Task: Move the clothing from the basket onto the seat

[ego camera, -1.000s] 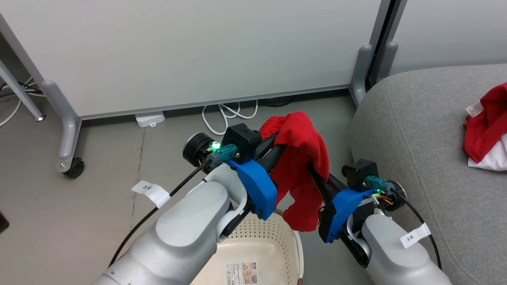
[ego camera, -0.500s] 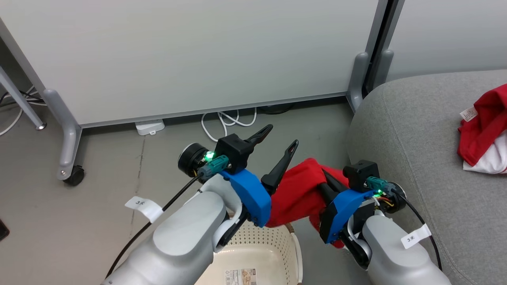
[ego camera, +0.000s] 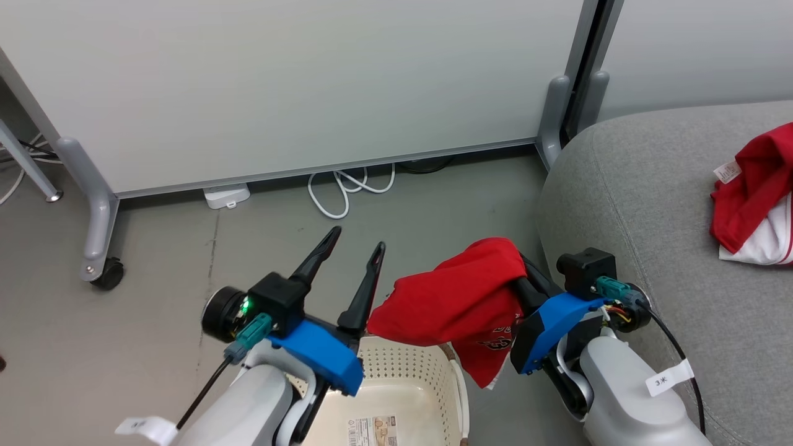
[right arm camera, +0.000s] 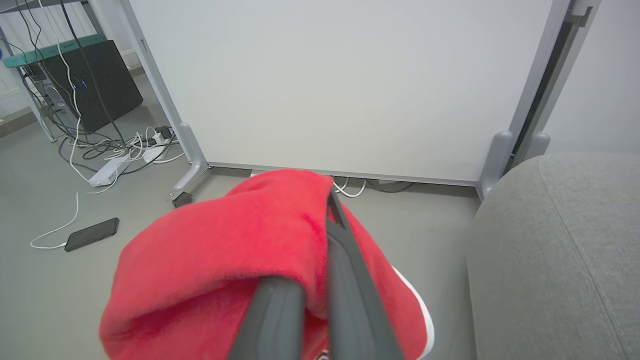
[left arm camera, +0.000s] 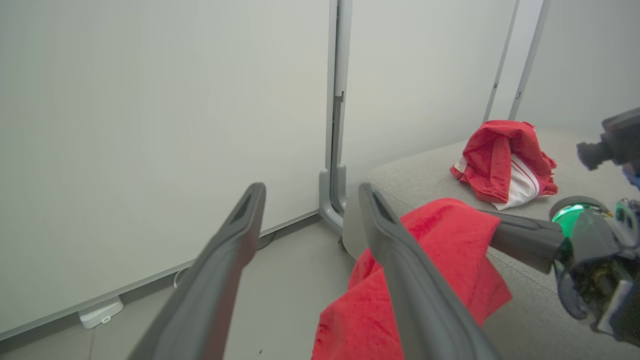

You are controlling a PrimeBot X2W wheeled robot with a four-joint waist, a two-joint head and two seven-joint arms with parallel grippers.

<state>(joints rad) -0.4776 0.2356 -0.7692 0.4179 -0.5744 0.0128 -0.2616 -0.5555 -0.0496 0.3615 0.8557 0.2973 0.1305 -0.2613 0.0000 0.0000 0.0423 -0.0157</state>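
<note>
While eyeballing the right gripper (right arm camera: pixel 327 205) first: clamped tight on the printed red garment (ego camera: pixel 446 297), cloth draped over the fingers and hanging over the far right corner of the basket (ego camera: pixel 409 365), just beside the seat (ego camera: pixel 650 204). Got the left gripper (ego camera: pixel 357 238) spread wide with nothing in it, up above the floor (ego camera: pixel 155 260) by the basket's far left side. Spotting the jersey (ego camera: pixel 743 198) lying on the seat, well apart from both grippers

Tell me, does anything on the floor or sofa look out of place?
A dark phone lies flat on the floor near the partition's caster: an odd spot, easily run over. The jersey on the sofa is crumpled, tag out.
</note>
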